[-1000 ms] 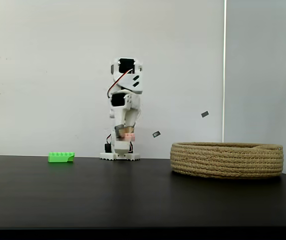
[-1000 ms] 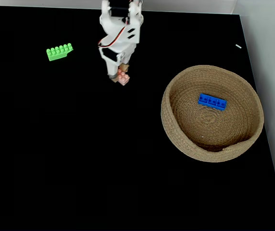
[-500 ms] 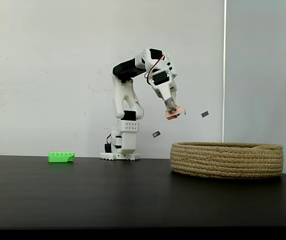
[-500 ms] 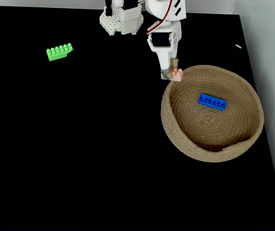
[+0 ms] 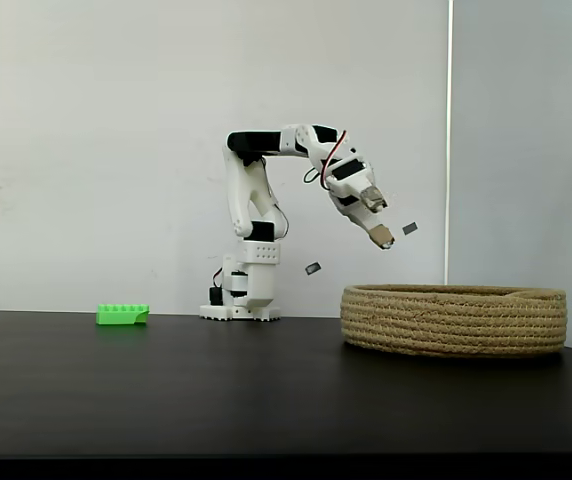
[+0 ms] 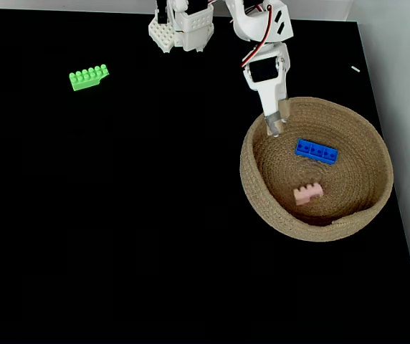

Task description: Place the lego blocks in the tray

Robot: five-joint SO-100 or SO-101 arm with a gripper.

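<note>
Our gripper (image 5: 380, 236) hangs in the upper middle of the side-on fixed view, tilted down toward the right above the left rim of the tray (image 5: 454, 320), and we see nothing in it; the fingers are parted. We see a black table (image 5: 266, 400) under a plain white wall (image 5: 96, 150), with a vertical seam at the right. We find the green block (image 5: 122, 314) at left centre, long axis across the frame. The tray's wall hides whatever lies inside.

From the top-down fixed view, we see the gripper (image 6: 275, 126) over the tray's (image 6: 262, 208) upper left rim, holding nothing, its tips apart. The blue block (image 6: 317, 151) lies inside, long axis running left to right with a slight downward slant. Below it rests the pink block (image 6: 308, 193), tilted up to the right. The green block (image 6: 89, 77) sits upper left on the table (image 6: 119, 236), well apart. The arm's base is cut off at the top edge.
</note>
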